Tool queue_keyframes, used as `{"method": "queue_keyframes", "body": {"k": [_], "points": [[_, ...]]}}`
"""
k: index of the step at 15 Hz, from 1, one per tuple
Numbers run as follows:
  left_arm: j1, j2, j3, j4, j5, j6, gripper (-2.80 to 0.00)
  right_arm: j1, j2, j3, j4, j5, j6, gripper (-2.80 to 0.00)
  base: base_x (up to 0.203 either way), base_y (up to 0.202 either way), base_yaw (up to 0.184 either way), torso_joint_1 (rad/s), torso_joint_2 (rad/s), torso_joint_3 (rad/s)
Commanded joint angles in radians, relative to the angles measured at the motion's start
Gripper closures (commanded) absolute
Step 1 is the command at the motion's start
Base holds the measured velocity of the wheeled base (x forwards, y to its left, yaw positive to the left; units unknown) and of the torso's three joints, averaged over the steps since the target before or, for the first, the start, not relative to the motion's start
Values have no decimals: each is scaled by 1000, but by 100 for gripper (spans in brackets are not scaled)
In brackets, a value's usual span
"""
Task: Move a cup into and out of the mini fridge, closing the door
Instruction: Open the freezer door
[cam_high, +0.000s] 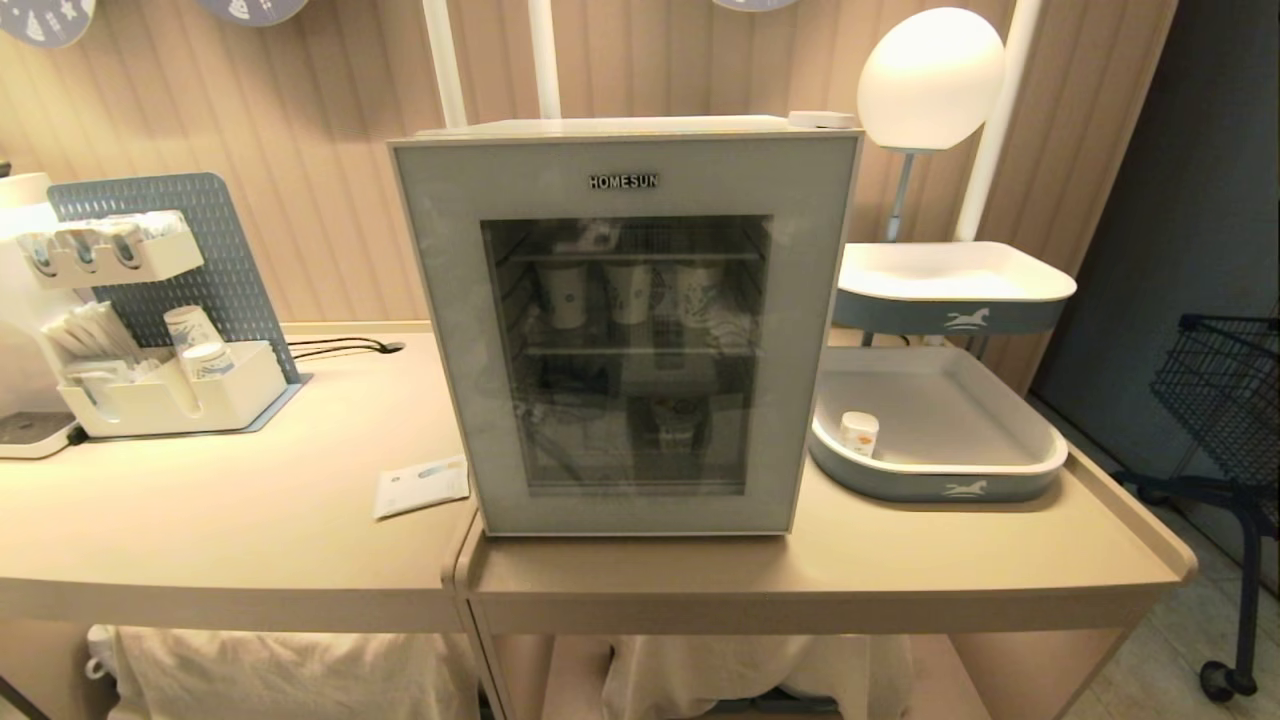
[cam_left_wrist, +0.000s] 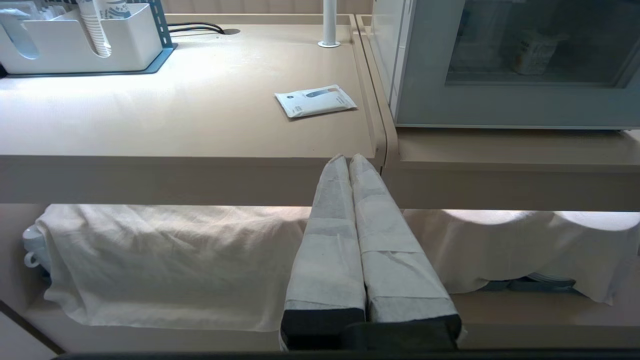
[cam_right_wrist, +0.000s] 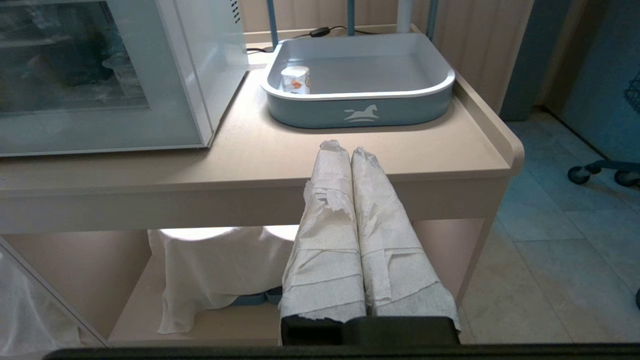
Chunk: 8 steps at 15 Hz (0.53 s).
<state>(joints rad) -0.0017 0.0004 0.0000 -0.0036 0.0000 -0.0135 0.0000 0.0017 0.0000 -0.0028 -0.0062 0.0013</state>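
Left gripper closed, before the counter edge — mini fridge beyond.

Mini fridge: white body, pale grey door w/ dark glass, black "HOMESUN" lettering; paper cups inside white w/ blue prints. Cup: white, orange-yellow markings, in blue-grey tray w/ white rim & white horse motif. Tabletop beige; wall beige, vert. ribbed; pegboard blue, perforated.

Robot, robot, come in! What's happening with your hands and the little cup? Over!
Left gripper and right gripper shut, empty, parked below the counter. Cup sits in tray beside fridge. Door closed, blocking the way in.
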Motion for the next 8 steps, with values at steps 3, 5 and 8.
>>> {"method": "queue_keyframes", "body": {"k": [3, 5, 8], "points": [[0, 0, 2, -1, 0, 0, 0, 0, 1, 0, 0, 0, 0, 0, 0, 0, 0, 0, 0, 0], [0, 0, 2, -1, 0, 0, 0, 0, 1, 0, 0, 0, 0, 0, 0, 0, 0, 0, 0, 0], [0, 0, 2, -1, 0, 0, 0, 0, 1, 0, 0, 0, 0, 0, 0, 0, 0, 0, 0, 0]]}}
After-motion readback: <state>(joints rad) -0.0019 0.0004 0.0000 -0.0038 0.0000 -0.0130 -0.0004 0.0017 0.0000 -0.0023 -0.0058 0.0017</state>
